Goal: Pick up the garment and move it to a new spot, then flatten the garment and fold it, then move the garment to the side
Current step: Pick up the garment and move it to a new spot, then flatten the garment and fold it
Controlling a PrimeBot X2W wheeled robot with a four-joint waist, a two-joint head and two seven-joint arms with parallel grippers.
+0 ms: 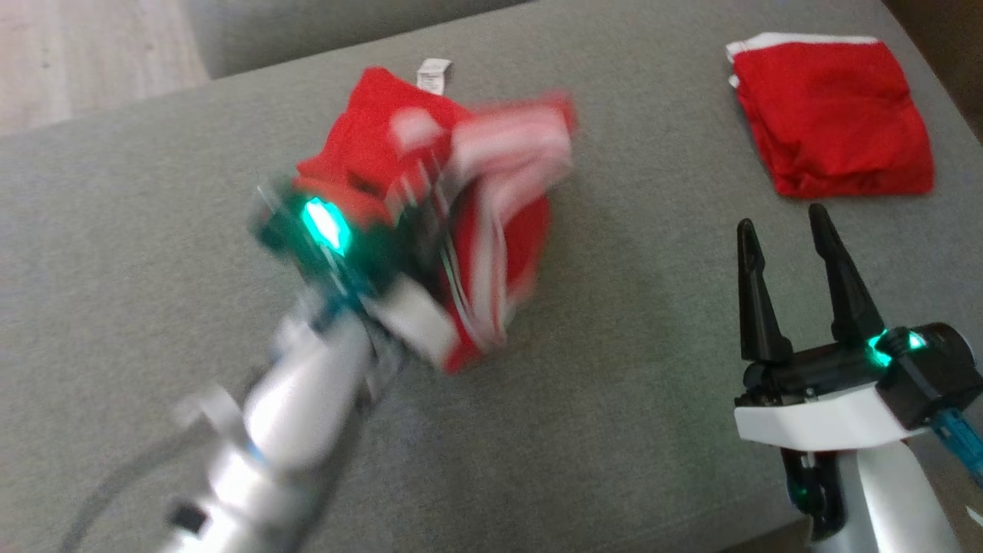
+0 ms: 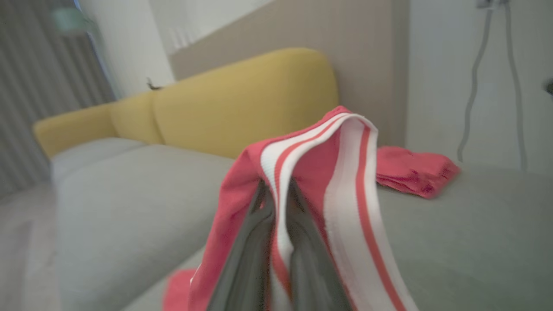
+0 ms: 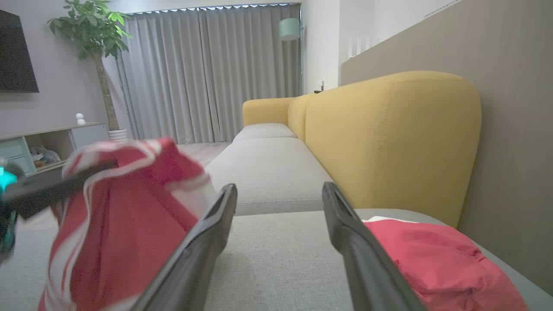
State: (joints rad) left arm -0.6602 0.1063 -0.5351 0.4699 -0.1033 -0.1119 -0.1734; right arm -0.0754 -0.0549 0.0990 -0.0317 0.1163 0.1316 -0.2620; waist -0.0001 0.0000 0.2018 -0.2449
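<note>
Grey sofa seat is serving as the work surface, and its yellow backrest is rising behind it against a beige wall panel; farther off, grey curtains, a tall potted plant, a pale green lamp and a low cabinet are standing in the room. The left gripper is holding the garment, its two dark fingers pressing together on a striped band of white and red; the cloth is draping over the fingertips and hanging down on both sides. In the head view this arm is showing blurred, and the garment, red with white stripes, is bunching up over the middle of the seat; whether its lower edge is touching the seat I cannot tell. A small white label is sticking out at the far edge of the garment; the writing on it is too small to read. The right gripper is hovering over the near right part of the seat, its fingers standing wide apart with nothing between them, well apart from the garment; a second red cloth, folded and showing a white edge, is lying flat at the far right corner of the seat, near the backrest.
</note>
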